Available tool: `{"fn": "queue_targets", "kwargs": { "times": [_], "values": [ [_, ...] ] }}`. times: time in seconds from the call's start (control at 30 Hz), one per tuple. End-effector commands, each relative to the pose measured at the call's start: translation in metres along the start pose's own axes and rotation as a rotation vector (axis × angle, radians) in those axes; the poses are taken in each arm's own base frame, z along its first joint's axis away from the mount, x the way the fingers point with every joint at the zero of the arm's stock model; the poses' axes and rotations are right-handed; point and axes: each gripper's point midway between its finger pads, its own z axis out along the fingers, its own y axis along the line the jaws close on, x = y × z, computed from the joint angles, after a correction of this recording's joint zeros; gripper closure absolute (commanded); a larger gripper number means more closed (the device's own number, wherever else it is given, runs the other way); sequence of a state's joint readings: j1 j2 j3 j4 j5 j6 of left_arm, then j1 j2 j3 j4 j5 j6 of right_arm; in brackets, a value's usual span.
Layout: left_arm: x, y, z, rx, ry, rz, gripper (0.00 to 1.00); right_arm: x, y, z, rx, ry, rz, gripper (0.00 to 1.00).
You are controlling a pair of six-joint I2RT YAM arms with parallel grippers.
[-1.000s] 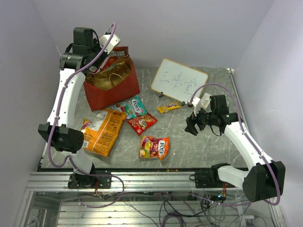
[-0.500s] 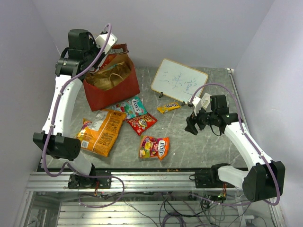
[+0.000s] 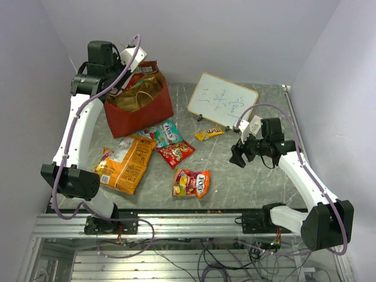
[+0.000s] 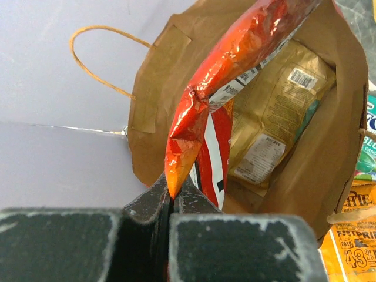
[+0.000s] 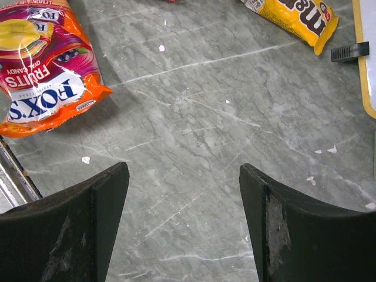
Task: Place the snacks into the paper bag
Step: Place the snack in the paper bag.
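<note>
Left gripper is clamped shut on one corner of the dark red Doritos bag, holding it above the open mouth of the paper bag. The Doritos bag runs tilted across the opening, and its far end pokes above the back rim in the top view. Can't tell if it touches what's inside.

Paper bag stands upright at the far left of the table, with one loop handle hanging outside the rim. A tan chip bag is already lying inside it.

Right gripper has its jaws wide apart with nothing between them. It hovers over bare table on the right side, well apart from the paper bag.

Snacks not yet bagged:
- orange chip bag, flat at front left
- teal pack, just in front of the paper bag
- red pack, just beside the teal pack
- Fox's fruit candy pack, near the front centre
- yellow pack, just in front of the whiteboard
</note>
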State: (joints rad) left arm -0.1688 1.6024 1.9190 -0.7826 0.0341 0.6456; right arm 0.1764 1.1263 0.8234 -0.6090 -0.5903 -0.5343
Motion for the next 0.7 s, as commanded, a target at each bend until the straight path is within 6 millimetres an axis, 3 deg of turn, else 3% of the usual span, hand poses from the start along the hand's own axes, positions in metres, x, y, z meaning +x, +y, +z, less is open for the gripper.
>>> {"fn": "queue_targets", "kwargs": {
  "times": [0.0, 0.2, 0.67],
  "values": [
    [0.002, 0.011, -0.014, -0.050, -0.001, 0.023, 0.93, 0.003, -0.002, 0.001, 0.007, -0.005, 0.004, 0.24],
    [0.014, -0.001, -0.002, -0.001, 0.033, 0.039, 0.93, 0.005, -0.002, 0.002, 0.003, 0.001, 0.011, 0.24],
    [0.047, -0.052, 0.040, 0.240, 0.143, 0.003, 0.93, 0.010, 0.000, 0.002, 0.005, 0.008, 0.012, 0.24]
  ]
}}
